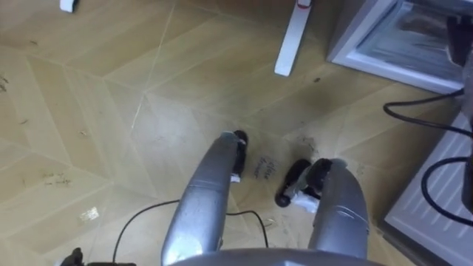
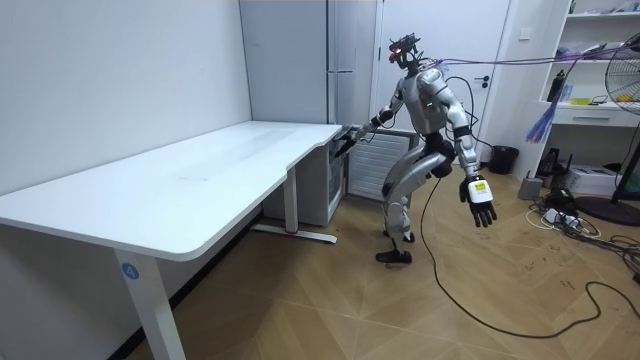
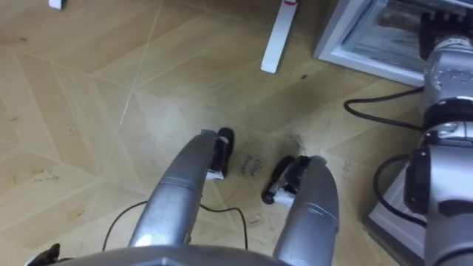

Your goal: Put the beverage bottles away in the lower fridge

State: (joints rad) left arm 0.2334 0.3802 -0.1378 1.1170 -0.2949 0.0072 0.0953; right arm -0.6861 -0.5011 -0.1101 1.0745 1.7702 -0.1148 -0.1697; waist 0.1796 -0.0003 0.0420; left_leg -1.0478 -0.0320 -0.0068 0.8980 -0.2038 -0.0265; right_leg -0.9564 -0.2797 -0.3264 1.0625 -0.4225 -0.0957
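With my right hand (image 2: 348,138) gripping nothing at the lower fridge (image 1: 384,41), I should go slowly, left hand (image 2: 482,205) hanging open, empty.

Wood floor (image 1: 89,111), herringbone boards. On it: white desk foot (image 1: 290,44), low fridge (image 2: 318,190) beside that, dark bin (image 2: 503,158) and fan base (image 2: 610,208) well apart from those.

Figure. Bright indoor lighting, falling from above. The long white bench top (image 2: 180,185) carries a soft sheen (broad and dull) and throws a faint, soft-edged shadow on the pale herringbone wooden floor (image 2: 330,300). Both eye views show that floor unevenly lit.
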